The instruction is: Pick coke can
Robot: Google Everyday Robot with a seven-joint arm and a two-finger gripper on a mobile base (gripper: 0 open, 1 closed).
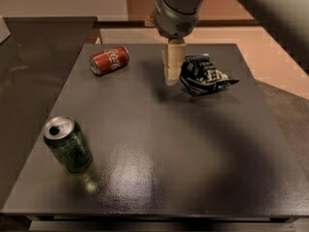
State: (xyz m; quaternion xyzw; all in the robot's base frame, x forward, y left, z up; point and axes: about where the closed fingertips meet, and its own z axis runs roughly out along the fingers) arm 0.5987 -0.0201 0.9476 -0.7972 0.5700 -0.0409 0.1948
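The coke can (109, 60) is red with white script and lies on its side at the far left of the dark table (159, 144). My gripper (172, 79) hangs from the grey arm over the far middle of the table, to the right of the can and apart from it. Its cream fingers (173, 62) point down just left of a crumpled blue bag. Nothing is held.
A crumpled dark blue chip bag (205, 75) lies right of the gripper. A dark green can with a silver top (67, 144) stands upright at the near left. A dark counter (34, 62) runs along the left side.
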